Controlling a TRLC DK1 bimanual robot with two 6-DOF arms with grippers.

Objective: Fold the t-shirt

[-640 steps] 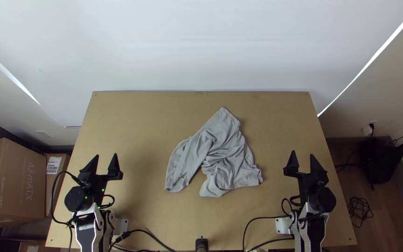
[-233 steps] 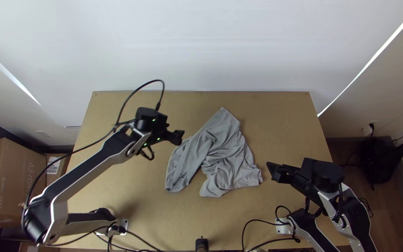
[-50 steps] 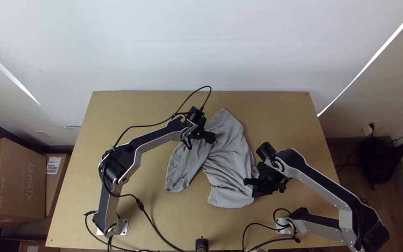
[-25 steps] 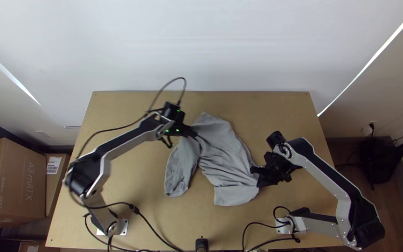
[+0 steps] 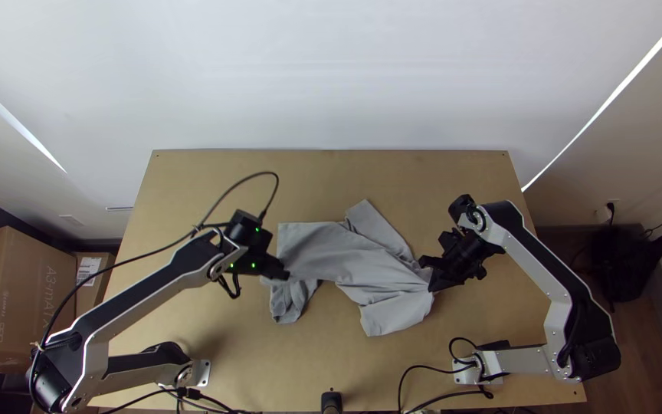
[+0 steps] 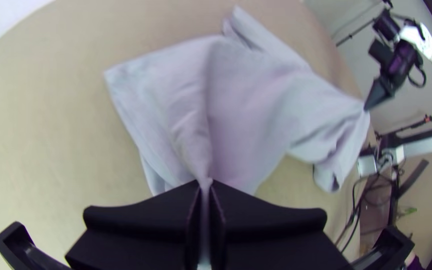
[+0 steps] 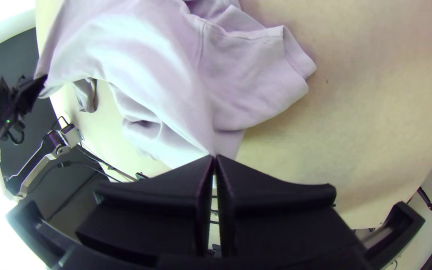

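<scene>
The shirt [image 5: 346, 257] lies creased across the table [image 5: 216, 176], in the middle of the top view. Left of centre there, the left gripper [image 5: 285, 274] pinches one part of it; right of centre, the right gripper [image 5: 428, 276] clamps another
</scene>
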